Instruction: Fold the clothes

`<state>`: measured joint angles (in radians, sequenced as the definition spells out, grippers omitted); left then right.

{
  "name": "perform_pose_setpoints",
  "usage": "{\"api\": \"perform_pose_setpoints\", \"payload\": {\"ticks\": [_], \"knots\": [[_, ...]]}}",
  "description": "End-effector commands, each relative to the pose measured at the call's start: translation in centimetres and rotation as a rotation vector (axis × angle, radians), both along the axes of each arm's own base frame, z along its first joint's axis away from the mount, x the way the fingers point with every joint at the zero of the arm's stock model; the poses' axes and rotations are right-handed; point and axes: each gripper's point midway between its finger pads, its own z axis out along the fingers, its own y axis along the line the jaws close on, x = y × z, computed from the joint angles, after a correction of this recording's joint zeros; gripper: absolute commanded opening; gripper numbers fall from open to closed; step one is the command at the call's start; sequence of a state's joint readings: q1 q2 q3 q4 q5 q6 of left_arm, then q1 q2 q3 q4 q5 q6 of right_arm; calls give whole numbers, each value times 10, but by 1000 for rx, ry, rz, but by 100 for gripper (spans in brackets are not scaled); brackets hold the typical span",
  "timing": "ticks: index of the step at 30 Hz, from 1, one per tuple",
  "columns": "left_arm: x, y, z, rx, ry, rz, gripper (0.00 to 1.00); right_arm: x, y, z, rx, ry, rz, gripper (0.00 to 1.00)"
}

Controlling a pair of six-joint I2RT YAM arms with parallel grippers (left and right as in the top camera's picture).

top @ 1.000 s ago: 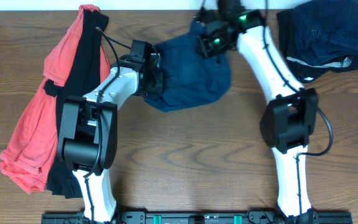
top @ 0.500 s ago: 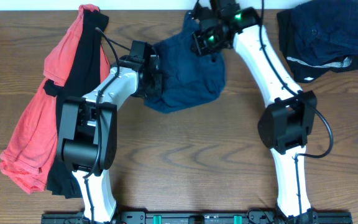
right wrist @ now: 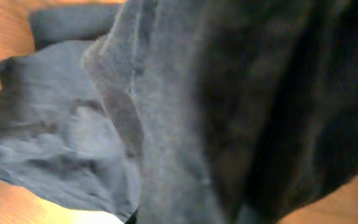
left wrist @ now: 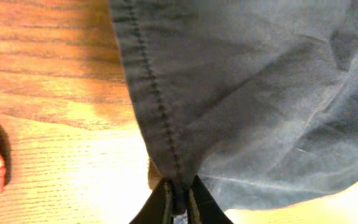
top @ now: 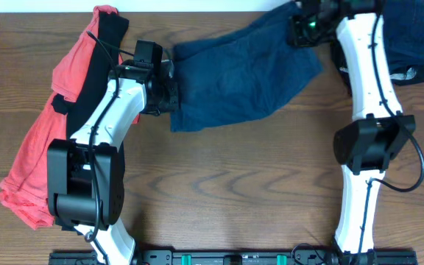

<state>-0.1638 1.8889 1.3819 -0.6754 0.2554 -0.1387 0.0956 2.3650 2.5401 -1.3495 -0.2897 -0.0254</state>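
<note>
1. While the left gripper (left wrist: 179, 194) pinches the stitched left hem of the shorts (top: 245, 73), its jaws are opening slightly on the cloth.
2. The right gripper (top: 301, 28) is clenched on the shorts' far right corner.
3. The shorts are held up, stretched between the two grippers.
4. A coral garment (top: 32, 147) and a black garment (top: 107, 44) lie at left; a dark pile (top: 411, 33) sits far right.

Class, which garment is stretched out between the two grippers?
The navy shorts, mid-table; coral piece and black piece lie left, dark pile right, none gripped.
</note>
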Motion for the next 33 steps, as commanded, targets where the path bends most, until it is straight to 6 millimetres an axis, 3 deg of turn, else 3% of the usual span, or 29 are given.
{"api": "perform_pose_setpoints", "payload": {"ticks": [1,6,9,11,14,22,23,26,29,31,33], "knots": [[7,1,8,-12,-19,36,11,1,-21,9,-23,-24,5,1],[13,-8,12,-61,-43,26,12,-3,-39,4,-83,-2,-15,1],[13,-8,12,-61,-43,25,17,-5,-41,3,-93,3,-11,1],[13,-8,12,-61,-42,25,35,-4,-41,3,-92,2,-11,1],[13,-8,12,-61,-43,25,48,-4,-41,3,-92,1,-11,1],[32,-29,22,-140,-141,-43,50,-5,-38,3,-88,1,-5,1],[36,-31,22,-142,-156,-49,48,-5,-36,3,-88,1,-2,1],[44,-34,15,-149,-174,-53,29,-5,-29,3,-88,-1,11,1],[45,-35,-4,-150,-139,-53,13,-6,-22,4,-88,-3,25,1],[43,-34,-19,-145,-107,-51,6,-6,-15,4,-79,-8,38,1],[41,-34,-33,-140,-77,-49,6,-5,-8,6,-61,-16,53,1]]}}
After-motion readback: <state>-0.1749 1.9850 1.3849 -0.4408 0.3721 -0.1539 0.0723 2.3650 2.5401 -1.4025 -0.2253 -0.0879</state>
